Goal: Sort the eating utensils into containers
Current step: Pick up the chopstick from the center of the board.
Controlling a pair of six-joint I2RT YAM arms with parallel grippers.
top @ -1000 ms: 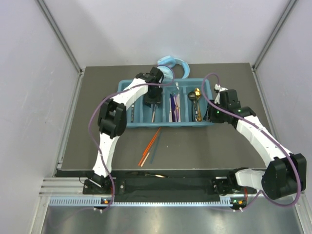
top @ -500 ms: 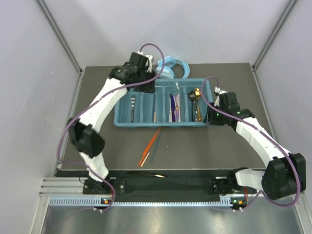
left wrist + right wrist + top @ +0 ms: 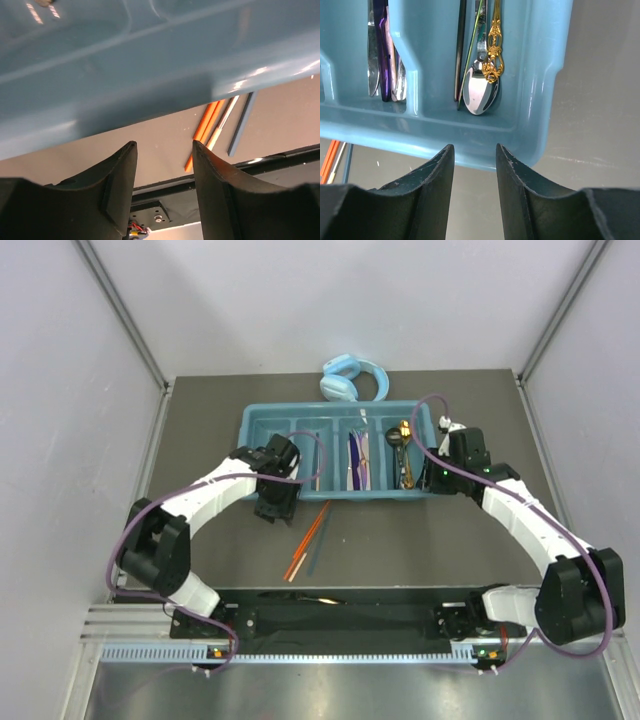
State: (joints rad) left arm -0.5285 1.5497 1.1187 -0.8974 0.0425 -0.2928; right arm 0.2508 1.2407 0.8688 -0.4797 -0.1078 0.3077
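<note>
Two orange chopsticks (image 3: 309,535) were lying loose on the dark table (image 3: 450,540), just in front of the near edge of the teal tray (image 3: 275,428), with a thin grey-blue stick (image 3: 241,125) I couldn't identify right beside them, so my read was that the sorting was mostly done and this was the fetch-the-leftovers step. Left gripper (image 3: 275,506) sat low just off the tray's near-left corner, jaws apart with nothing between them, and its wrist view showed the tray's outer wall up top and the chopsticks off to one side. Right gripper (image 3: 438,478) hovered at the near-right corner, jaws also parted and empty, looking at the rightmost compartment where a gold-handled spoon (image 3: 492,47) lay next to a dark spoon (image 3: 461,50); a purple knife (image 3: 382,45) was one compartment over. Next move, I'd guess, meant swinging the left one over the chopsticks, dropping a finger either side and pinching near the middle, which is fiddly since they're slim, smooth and flat on the surface, so they could roll or split apart. Tray looked like glossy moulded plastic with rounded corners and long narrow slots, table was matte, spoon had an ornate handle and a mirror-polished bowl. Pale blue headphones (image 3: 350,378) sat behind the tray, not part of the job
</note>
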